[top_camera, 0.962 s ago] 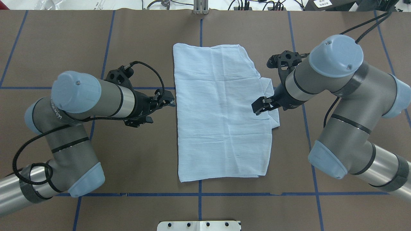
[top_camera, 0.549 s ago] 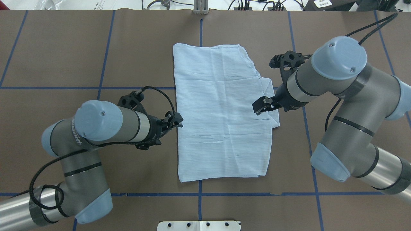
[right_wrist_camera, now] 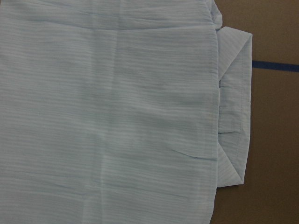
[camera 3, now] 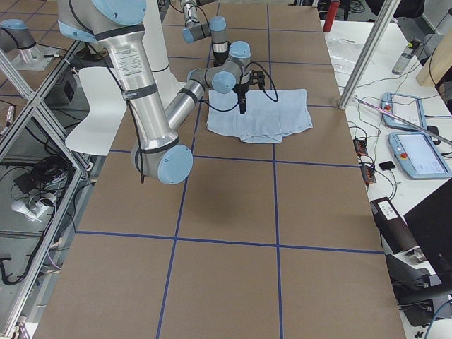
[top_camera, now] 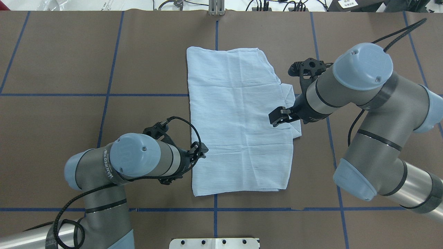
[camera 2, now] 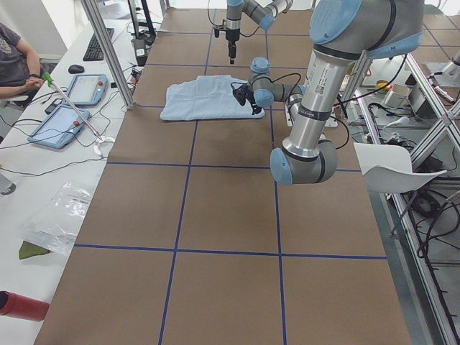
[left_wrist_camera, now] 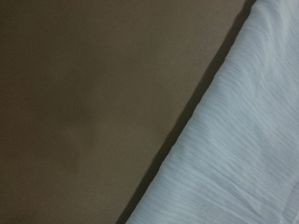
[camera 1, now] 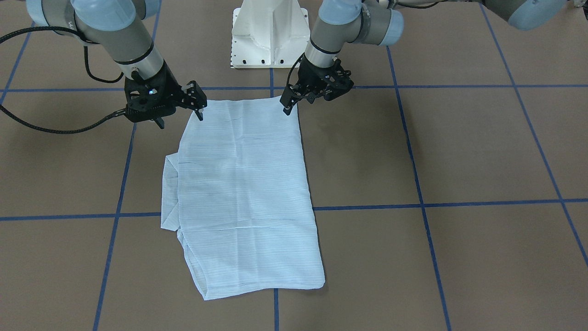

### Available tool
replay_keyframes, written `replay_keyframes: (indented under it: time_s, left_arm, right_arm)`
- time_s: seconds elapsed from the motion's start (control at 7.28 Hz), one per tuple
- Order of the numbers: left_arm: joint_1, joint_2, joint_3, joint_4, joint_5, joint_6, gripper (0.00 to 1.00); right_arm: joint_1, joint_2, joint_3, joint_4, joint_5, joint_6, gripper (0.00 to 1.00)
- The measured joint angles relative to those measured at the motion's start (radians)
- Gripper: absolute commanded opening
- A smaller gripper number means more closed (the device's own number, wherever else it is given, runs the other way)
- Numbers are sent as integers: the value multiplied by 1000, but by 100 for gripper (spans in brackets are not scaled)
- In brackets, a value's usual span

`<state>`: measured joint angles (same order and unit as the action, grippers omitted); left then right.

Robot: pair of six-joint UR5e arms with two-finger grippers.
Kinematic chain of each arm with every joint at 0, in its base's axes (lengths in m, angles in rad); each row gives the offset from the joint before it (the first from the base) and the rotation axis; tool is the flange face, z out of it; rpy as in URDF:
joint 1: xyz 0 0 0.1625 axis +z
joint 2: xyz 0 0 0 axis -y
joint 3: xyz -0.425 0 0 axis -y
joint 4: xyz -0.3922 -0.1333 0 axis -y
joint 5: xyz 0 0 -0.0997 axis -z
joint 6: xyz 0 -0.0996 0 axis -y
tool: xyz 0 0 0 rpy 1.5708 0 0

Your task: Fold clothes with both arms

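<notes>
Overhead exterior: the half-folded shirt (top_camera: 238,121) lies under my spread, empty right jaws and just beside my left jaws, also spread; next, I judge, both must pinch its edges.

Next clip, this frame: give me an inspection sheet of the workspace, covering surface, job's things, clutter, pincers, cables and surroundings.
Surface: brown table with blue grid tape.
Job's things: shirt folded into a long rectangle, lying flat; a flap sticks out on the robot's right side.
Clutter: nothing seen.
Pincers: left pincer at the shirt's left edge; right pincer over its right edge by the flap; both open; no cloth seen lifted.
Cables: black cable loops from the right arm, off the shirt.
Surroundings: side bench with tablets; a seated person.
</notes>
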<state>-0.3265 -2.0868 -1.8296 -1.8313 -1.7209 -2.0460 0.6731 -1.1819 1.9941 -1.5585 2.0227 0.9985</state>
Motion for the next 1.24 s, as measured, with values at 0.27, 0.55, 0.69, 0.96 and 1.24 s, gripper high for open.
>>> replay_keyframes:
  time_s: [0.27,0.55,0.69,0.96,1.24]
  left_arm:
    - [56,-10,12,27,24,-22,98]
    - [78,-7,20,34,48,-25,98]
    - [82,-7,21,37,50,-25,96]
    - [84,-9,24,41,52,-25,79]
    - [84,-10,27,41,52,-25,75]
  right_arm:
    - [-6,0,4,0,0,5,100]
    - [-9,4,2,0,3,4,100]
    - [-10,6,1,0,5,3,100]
    - [-10,7,-3,0,7,0,100]
    - [-10,8,-3,0,9,0,100]
